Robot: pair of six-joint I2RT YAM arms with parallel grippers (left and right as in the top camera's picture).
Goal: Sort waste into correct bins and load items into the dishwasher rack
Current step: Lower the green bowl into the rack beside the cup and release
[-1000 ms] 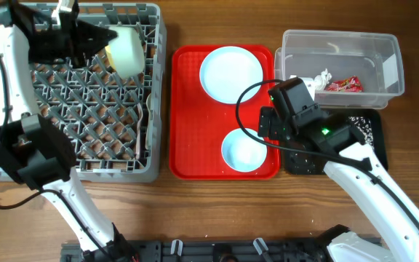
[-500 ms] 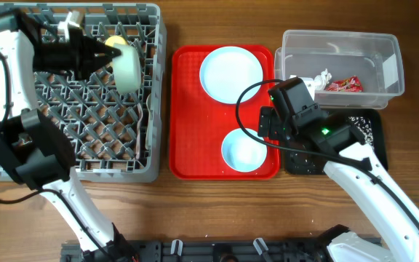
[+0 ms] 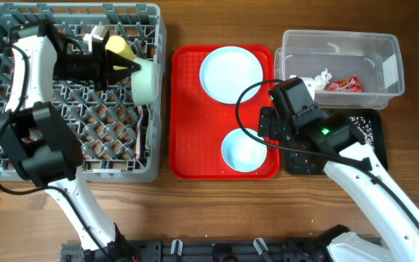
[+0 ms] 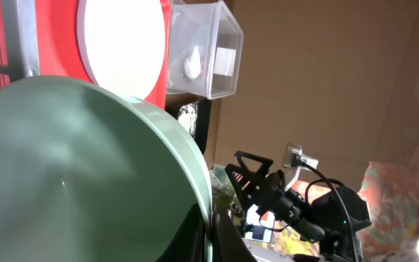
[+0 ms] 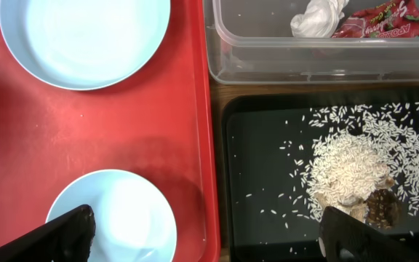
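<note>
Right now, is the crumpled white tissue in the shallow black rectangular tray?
No, the crumpled white tissue lies in the clear plastic rectangular tub, beside the red-and-silver wrapper.

Right gripper (image 5: 206, 222): bowl (image 5: 115, 218) beside left finger (image 5: 57, 236), rice (image 5: 348, 167) ahead of right finger (image 5: 369, 236). Tissue (image 5: 318, 16), wrapper (image 5: 377, 22) in tub (image 5: 304, 62) beyond.

overhead: looked straight down from high, whole desk (image 3: 217, 204) in frame | left wrist: rolled sideways, very near behind a pale bowl (image 4: 71, 167), faced across to the red tray (image 4: 53, 29) and clear tub (image 4: 209, 44) | right wrist: looked down, close, own fingers (image 5: 57, 236) at the bottom edge, over the black tray (image 5: 260, 160) | shared: red tray and tub in all three
</note>
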